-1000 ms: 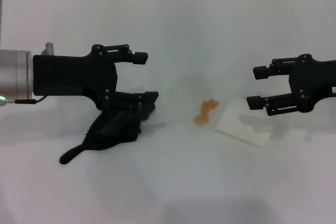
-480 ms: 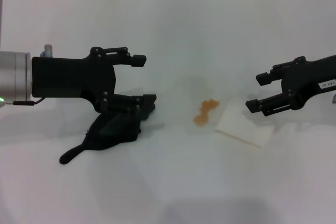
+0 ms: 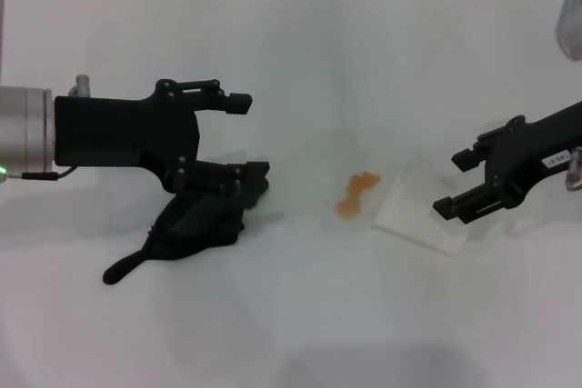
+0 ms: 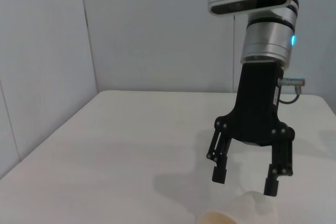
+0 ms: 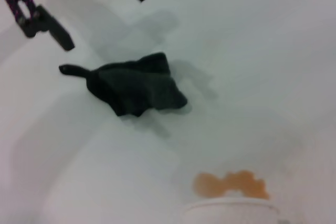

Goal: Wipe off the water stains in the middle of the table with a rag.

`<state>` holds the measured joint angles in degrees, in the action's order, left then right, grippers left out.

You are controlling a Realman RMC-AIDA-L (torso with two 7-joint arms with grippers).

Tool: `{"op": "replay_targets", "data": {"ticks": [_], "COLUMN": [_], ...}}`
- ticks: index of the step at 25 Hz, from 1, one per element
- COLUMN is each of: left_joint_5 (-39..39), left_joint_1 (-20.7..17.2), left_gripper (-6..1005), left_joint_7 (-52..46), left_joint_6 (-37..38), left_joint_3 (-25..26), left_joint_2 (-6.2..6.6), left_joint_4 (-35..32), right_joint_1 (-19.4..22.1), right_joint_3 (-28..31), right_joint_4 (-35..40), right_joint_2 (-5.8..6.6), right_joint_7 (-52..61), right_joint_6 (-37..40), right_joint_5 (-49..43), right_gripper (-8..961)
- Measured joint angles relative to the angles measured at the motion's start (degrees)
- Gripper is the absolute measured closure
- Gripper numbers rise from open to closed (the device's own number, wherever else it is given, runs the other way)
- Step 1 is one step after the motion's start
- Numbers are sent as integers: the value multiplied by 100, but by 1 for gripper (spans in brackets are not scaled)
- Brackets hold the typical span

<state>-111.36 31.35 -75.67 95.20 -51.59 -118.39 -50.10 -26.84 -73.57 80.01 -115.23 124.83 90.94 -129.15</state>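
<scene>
A black right gripper (image 4: 244, 178) hangs from a shiny silver arm over the smooth white table (image 4: 121, 145), its two fingers spread apart. Just under the gripper sits a white paper towel (image 4: 239, 213).

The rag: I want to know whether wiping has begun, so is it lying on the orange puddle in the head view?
No, the rag lies on the table apart from the water stains, under the open left gripper.

Smooth, plain white tabletop (image 3: 300, 61) with a faint sheen, bearing a thin orange-brown film of liquid, the water stains (image 3: 356, 194), and a soft, matt black cloth rag (image 3: 195, 229) lying in loose folds. Both the left end effector (image 3: 250, 134) and the right end effector (image 3: 455, 184) look like matt black hard plastic, each mounted on a wrist section of brushed silver metal.
</scene>
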Motion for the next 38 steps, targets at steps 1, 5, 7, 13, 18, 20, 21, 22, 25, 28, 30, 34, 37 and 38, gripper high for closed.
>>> {"op": "replay_targets", "data": {"ticks": [1, 5, 7, 13, 18, 20, 21, 22, 25, 28, 30, 34, 37, 38], "left_joint_5": [0, 0, 0, 0, 0, 0, -1, 0, 0, 0, 0, 0, 0, 0], "left_joint_1": [1, 3, 7, 12, 8, -1, -2, -1, 2, 0, -3, -5, -6, -6], "left_gripper": [151, 152, 152, 152, 152, 152, 152, 152, 151, 151, 151, 152, 152, 152], "left_joint_7": [0, 0, 0, -1, 13, 18, 19, 21, 22, 24, 25, 31, 35, 35], "left_joint_6": [-5, -16, -18, -28, -29, -29, -29, -29, -29, -28, -28, -28, -28, -29], "left_joint_3": [0, 0, 0, 0, 0, 0, 0, 0, 0, 0, 0, 1, 3, 3], "left_joint_2": [0, 0, 0, 0, 0, 0, 0, 0, 0, 0, 0, 0, 0, 0], "left_joint_4": [0, 0, 0, 0, 0, 0, 0, 0, 0, 0, 0, 0, 0, 0], "right_joint_1": [-3, -9, -21, -165, -218, -223, -225, -226, -229, -240, -244, -268, -285, -288], "right_joint_3": [-39, -237, -353, -608, -756, -846, -867, -881, -973, -1115, -1184, -1338, -1410, -1426], "right_joint_4": [10, 44, 83, 135, 121, 120, 100, 83, 4, -55, -102, -243, -334, -362], "right_joint_2": [0, 0, -2, -8, -9, -9, -9, -9, -13, -17, -17, -23, -27, -28], "right_joint_7": [27, 151, 223, 348, 441, 459, 461, 464, 504, 553, 581, 600, 601, 602], "right_joint_6": [-1, -41, -69, -176, -232, -304, -345, -374, -490, -572, -625, -747, -853, -888], "right_joint_5": [-15, -73, -182, -324, -407, -417, -419, -423, -470, -533, -583, -603, -609, -613], "right_gripper": [182, 182, 182, 182, 183, 183, 183, 183, 183, 183, 183, 183, 183, 183]}}
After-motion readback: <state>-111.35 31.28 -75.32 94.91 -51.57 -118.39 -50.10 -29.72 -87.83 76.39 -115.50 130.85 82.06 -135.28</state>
